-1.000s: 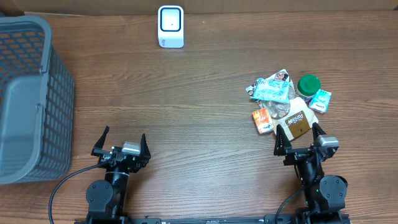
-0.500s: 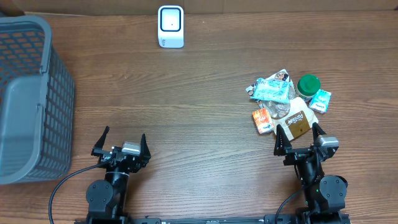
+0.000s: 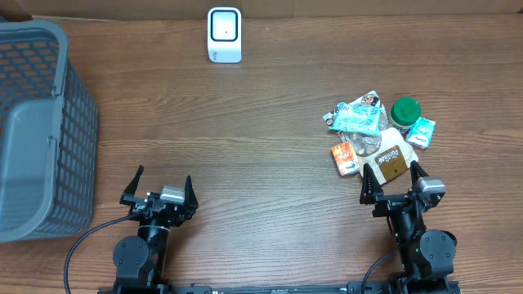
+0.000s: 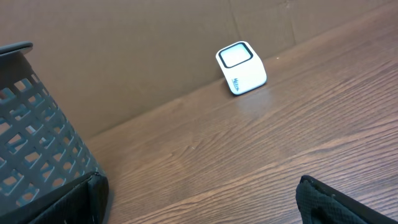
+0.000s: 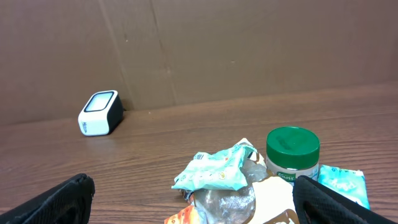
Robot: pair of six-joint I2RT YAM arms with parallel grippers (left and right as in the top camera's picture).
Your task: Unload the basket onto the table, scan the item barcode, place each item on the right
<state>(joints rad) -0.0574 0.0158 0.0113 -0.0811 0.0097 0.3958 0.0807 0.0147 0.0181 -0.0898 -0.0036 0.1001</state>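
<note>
jaws wide, scanner [image 3: 224,34] window upward

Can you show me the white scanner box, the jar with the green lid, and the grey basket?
white scanner [image 3: 224,33]: overhead view, on its top window.
green-lidded jar [image 5: 293,147]: right wrist view, on the lid's top.
grey basket [image 3: 75,135]: overhead view, on its mesh side wall.

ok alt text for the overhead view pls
Two robot arms at the near edge of a wooden table, left gripper and right gripper both open and empty. Small packets and a green-lidded jar lie piled ahead of the right gripper; a white scanner stands at the far edge, a grey basket at left.
</note>
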